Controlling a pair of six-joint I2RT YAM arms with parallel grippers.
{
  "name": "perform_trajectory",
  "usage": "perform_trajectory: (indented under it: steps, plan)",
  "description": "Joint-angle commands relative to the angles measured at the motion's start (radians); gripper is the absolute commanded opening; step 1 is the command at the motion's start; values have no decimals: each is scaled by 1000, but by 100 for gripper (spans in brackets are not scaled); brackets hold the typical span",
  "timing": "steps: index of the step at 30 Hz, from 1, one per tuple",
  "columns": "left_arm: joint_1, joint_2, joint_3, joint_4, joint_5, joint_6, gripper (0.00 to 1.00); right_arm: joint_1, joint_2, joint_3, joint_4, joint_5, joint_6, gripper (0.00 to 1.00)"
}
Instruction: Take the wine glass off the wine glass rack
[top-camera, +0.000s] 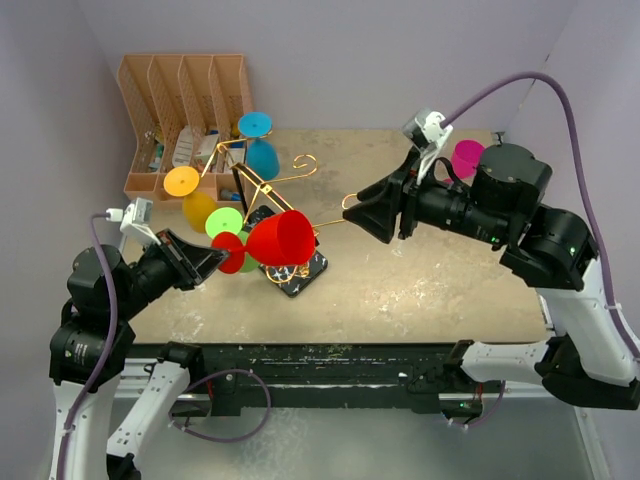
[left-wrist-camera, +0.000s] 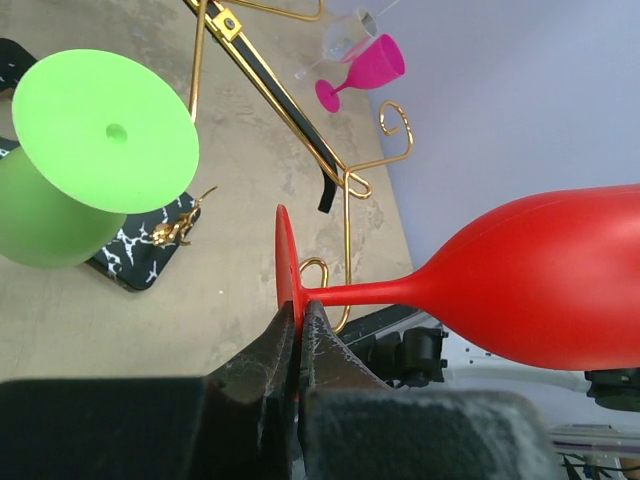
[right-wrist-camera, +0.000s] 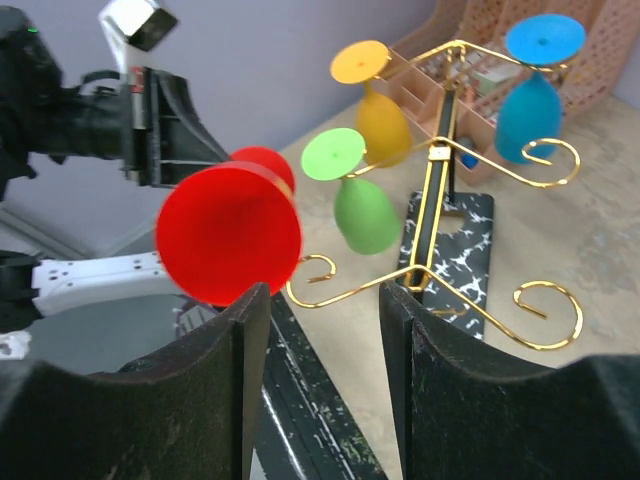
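The left gripper (left-wrist-camera: 299, 318) was shut on the foot rim of the red wine glass (left-wrist-camera: 540, 275), held sideways just beside a scroll of the wine glass rack (left-wrist-camera: 283, 97), possibly clear of it; the right gripper (right-wrist-camera: 325, 295) gaped empty; the glass looked light, stiff and slick, so stem or foot suited gripping.

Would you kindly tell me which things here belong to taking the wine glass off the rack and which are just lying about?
Job in hand: red wine glass, its foot pinched by the left gripper; gold wine glass rack; open right gripper facing it.
Lying about: green glass, yellow glass and blue glass hanging on the rack; pink glass; file organiser.
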Motion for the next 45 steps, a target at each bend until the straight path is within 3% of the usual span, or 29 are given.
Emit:
perform_trajectory:
  steps: [1,34,38,42,45]
  plan:
    - [-3,14,46,15,-19,42,0,1,27,16,72,-135,42,51]
    - [-2,41,72,94,31,14,0,27,177,-12,131,-229,29,46]
    - [-2,43,71,98,32,13,0,44,196,-3,122,-226,25,31]
    - [-3,43,71,103,36,11,0,49,201,-1,118,-215,29,3]
    - [-3,43,71,105,35,13,0,49,192,-3,104,-185,55,0]
